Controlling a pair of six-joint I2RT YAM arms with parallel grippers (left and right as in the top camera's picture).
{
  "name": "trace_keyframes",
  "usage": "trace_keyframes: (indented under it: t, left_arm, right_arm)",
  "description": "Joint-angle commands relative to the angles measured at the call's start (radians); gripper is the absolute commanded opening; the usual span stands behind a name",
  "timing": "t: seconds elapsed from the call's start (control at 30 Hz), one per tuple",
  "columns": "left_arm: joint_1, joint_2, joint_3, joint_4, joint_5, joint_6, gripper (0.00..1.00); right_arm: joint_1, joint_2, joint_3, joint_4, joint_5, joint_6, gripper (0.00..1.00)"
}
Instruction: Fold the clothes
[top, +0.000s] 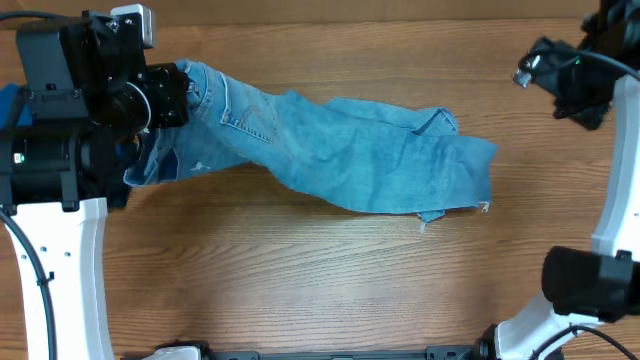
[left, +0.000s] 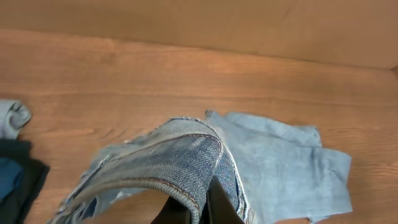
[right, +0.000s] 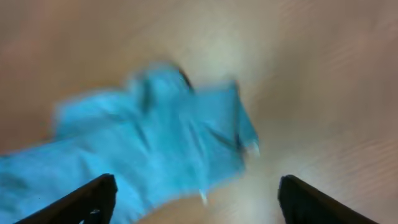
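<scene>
Jeans (top: 340, 150) lie long axis left-right across the wooden table (top: 300, 270). Waist end at left is pinched in the closed left gripper (left: 198, 208). Frayed hems (top: 450, 208) at right lie nearest the right gripper (top: 545, 70), which is spread wide, empty and clear of the cloth.

Light-blue denim jeans (top: 330, 150), brown wood-grain table (top: 300, 280), pale grey cloth (left: 12, 118)

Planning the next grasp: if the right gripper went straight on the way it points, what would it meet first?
Probably the jeans near their hem end, though the blurred view leaves depth unclear.
</scene>
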Motion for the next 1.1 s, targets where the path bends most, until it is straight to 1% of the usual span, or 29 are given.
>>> trace_keyframes:
  t: [0.0,0.07,0.17,0.27,0.37,0.4,0.47,0.5,0.57,0.6,0.63,0.67,0.73,0.87,0.9,1.0,1.07]
  left_arm:
    - [0.007,-0.005,0.013,0.004,-0.018,-0.002,0.04]
    - [0.006,-0.005,0.013,0.004,-0.018,-0.002,0.04]
    - [0.006,-0.005,0.013,-0.005,-0.018,-0.001,0.04]
    - [0.006,-0.005,0.013,-0.002,-0.018,-0.001,0.04]
    - [0.006,-0.005,0.013,-0.005,-0.018,-0.002,0.04]
    - [0.005,-0.005,0.013,-0.007,-0.018,-0.002,0.04]
    - [0.005,-0.005,0.013,-0.007,-0.017,-0.002,0.04]
    - [0.005,-0.005,0.013,-0.006,-0.017,-0.002,0.04]
    - [0.005,-0.005,0.013,-0.006,-0.017,-0.002,0.04]
    - [0.005,-0.005,0.013,-0.006,-0.017,-0.002,0.04]
    - [0.005,-0.005,0.013,-0.006,-0.018,-0.001,0.04]
    - [0.005,-0.005,0.013,-0.006,-0.017,-0.001,0.04]
    - [0.005,-0.005,0.014,-0.005,-0.017,-0.001,0.04]
    - [0.005,-0.024,0.043,-0.01,-0.016,0.017,0.04]
    - [0.005,-0.038,0.057,-0.01,-0.016,0.016,0.04]
    - [0.005,-0.087,0.114,-0.048,-0.006,0.017,0.04]
    - [0.005,-0.128,0.152,-0.095,0.013,0.017,0.04]
  right_arm:
    - [-0.01,0.009,-0.302,0.113,-0.126,-0.037,0.81]
    - [-0.01,0.009,-0.47,0.212,-0.22,-0.054,0.79]
    - [-0.01,0.009,-0.67,0.306,-0.282,-0.051,0.79]
    - [-0.01,0.009,-0.8,0.389,-0.388,-0.051,0.79]
    - [-0.01,0.009,-0.842,0.386,-0.392,-0.047,0.79]
    - [-0.01,0.009,-0.856,0.399,-0.391,-0.033,0.77]
    - [-0.01,0.009,-0.911,0.482,-0.391,0.038,0.75]
    - [-0.01,0.009,-0.948,0.542,-0.391,0.083,0.72]
    - [-0.01,0.009,-0.99,0.613,-0.391,0.112,0.62]
    - [-0.01,0.009,-0.992,0.629,-0.385,0.111,0.52]
    - [-0.01,0.008,-0.988,0.64,-0.376,0.111,0.43]
    - [-0.011,-0.003,-0.969,0.641,-0.361,0.106,0.23]
    - [-0.011,-0.047,-0.918,0.591,-0.299,0.102,0.04]
    - [-0.011,-0.268,-0.775,0.469,-0.059,0.085,0.04]
    - [-0.011,-0.358,-0.715,0.423,0.03,0.085,0.04]
    - [-0.011,-0.556,-0.569,0.343,0.189,0.086,0.04]
    - [-0.025,-0.678,-0.446,0.273,0.318,0.138,0.04]
